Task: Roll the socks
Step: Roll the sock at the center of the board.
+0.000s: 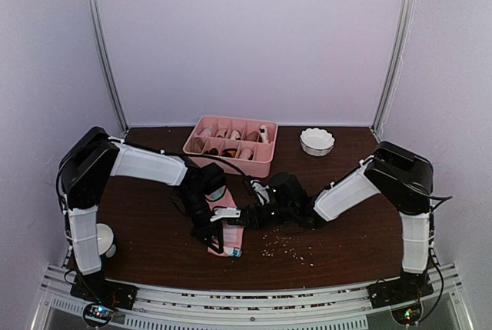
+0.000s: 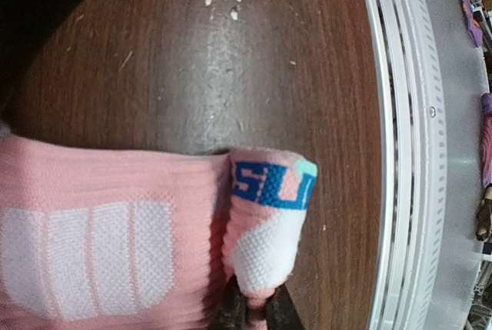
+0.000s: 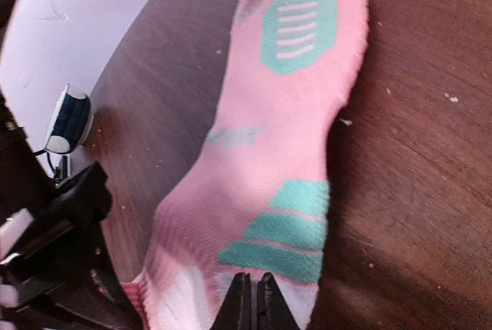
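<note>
Top external view: both arms reach in over the dark brown wooden tabletop (image 1: 146, 222) and meet near its middle, crowded close together.
Left hand (image 1: 214, 239): low toward the near edge, clenched on one end of the long pink sock (image 1: 228, 244) of soft fabric with teal and white patches.
Left wrist view: that end is folded back on itself into a small upright flap, with a blue lettered band across it and a white mesh patch below. The dark fingertips nip pink fabric at its base.
Pink sock: flat on the tabletop just right of the left hand and stretched out past the right hand. A large white ribbed patch shows on the leg.
Right hand (image 1: 244, 218): right beside the left one, clamped shut at the sock's middle.
Right wrist view: the fingertips meet on the white edge next to the teal stripes. The sock runs away from them to a teal hexagon patch at its far tip.
Pink plastic divided tray (image 1: 231, 162): at the back of the tabletop, just behind the sock's far end.
Pale crumbs (image 1: 288, 247): scattered on the wood to the right of the hands.
White scalloped bowl (image 1: 317, 141): back right, beside the tray.
</note>
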